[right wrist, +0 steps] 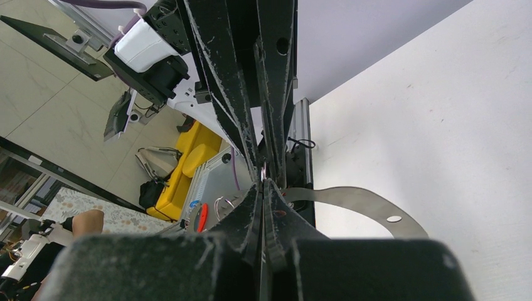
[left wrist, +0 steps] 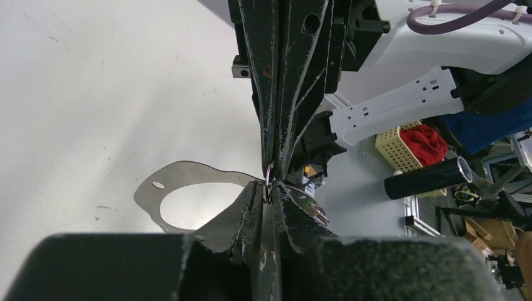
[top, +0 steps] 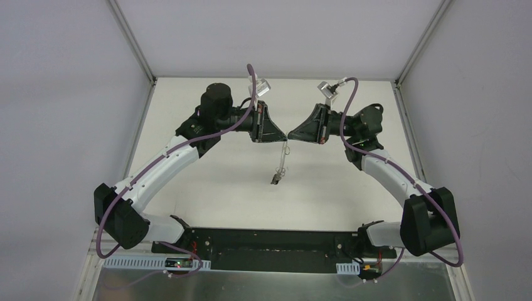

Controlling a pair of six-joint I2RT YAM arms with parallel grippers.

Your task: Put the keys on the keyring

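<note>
Silver keyring (left wrist: 268,183) hangs in mid-air where both tips meet. Right gripper (right wrist: 263,188) is clenched on it; left gripper (left wrist: 270,197) is nearly closed, grip unclear. A flat steel plate (left wrist: 194,172) dangles beneath, above the white table (top: 207,188).

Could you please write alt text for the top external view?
Above a white table, the left claw and right claw meet tip to tip at centre frame; a thin silver keyring with a dark tag hangs beneath them.

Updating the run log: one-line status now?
pose: raised, tip to tip | left tool: nearly shut at keyring | right tool: shut on keyring | black tag: hangs below | green key: unseen
</note>
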